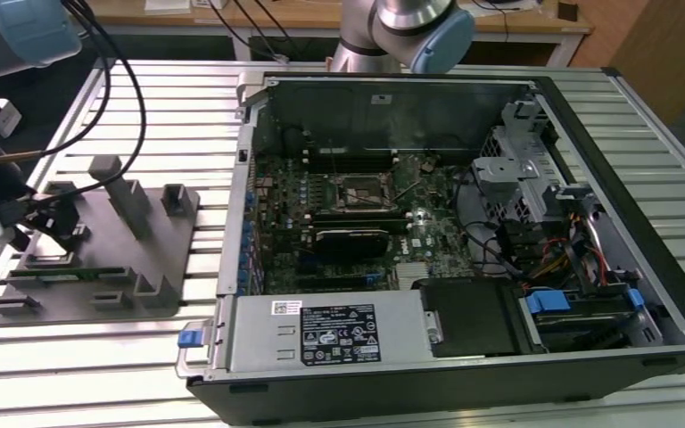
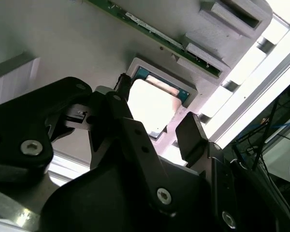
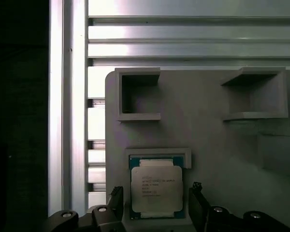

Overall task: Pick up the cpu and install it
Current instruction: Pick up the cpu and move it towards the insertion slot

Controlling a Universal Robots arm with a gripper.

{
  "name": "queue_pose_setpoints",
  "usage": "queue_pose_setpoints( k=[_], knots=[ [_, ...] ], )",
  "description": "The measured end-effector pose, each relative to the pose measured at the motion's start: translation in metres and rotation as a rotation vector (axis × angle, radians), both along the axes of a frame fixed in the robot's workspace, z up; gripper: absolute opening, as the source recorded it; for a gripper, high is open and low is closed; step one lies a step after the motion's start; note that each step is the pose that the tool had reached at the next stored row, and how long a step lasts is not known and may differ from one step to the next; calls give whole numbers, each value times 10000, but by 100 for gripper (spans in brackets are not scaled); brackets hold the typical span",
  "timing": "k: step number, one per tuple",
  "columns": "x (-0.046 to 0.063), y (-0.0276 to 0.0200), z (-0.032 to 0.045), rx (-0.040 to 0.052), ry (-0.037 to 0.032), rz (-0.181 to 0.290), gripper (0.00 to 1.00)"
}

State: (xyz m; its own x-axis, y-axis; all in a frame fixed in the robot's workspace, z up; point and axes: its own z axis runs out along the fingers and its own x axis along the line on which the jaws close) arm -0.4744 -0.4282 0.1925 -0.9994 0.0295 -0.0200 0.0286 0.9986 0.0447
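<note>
- Exterior view: my black two-finger gripper (image 1: 51, 227) is out on the exterior view's left, low over the flat grey plastic fixture plate with upright posts (image 1: 122, 267). That plate lies on the slatted aluminium table (image 1: 164, 98). The open black desktop computer case (image 1: 628, 178) is well apart, on the exterior view's right. Its green motherboard shows the black square socket frame (image 1: 360, 190), with nothing seated in it as far as I can tell.
- First wrist view: the small flat square cpu with the silvery metal top (image 3: 156, 186) lies flat in a shallow raised-rim pocket (image 3: 157, 152) at the plate's edge. My gripper (image 3: 157, 193) has its fingers spread wide, one on each side of the chip. I'm gripping nothing, and there's a sliver of gap on both sides.
- Second wrist view: same story from the side. The cpu (image 2: 157, 99) glares white in its pocket, and my gripper (image 2: 157, 108) straddles it with fingers released. I can't tell whether the tips are down level with the chip's edges.
- My read: this is the pick-up step, grasp not yet made, install untouched. The grab calls for staying centred and catching the chip by its thin rim, not the pocket wall. A skewed pinch could tip it.
</note>
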Motion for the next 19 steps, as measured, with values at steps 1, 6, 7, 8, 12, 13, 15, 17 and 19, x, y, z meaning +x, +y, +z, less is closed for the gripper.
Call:
queue_pose_setpoints(
  k=[1,6,7,8,12,13,15,17,19],
  knots=[
    [3,4,-5,0,0,0,65],
    [4,15,-30,1,0,90,65],
    [4,16,-33,0,1,116,65],
    [4,18,-37,0,1,142,65],
    [4,23,-50,1,-1,197,65],
    [4,24,-56,1,-2,202,65],
    [4,27,-65,1,-1,215,65],
    [5,29,-69,0,1,234,65],
    [5,30,-71,0,1,245,65]
  ],
)
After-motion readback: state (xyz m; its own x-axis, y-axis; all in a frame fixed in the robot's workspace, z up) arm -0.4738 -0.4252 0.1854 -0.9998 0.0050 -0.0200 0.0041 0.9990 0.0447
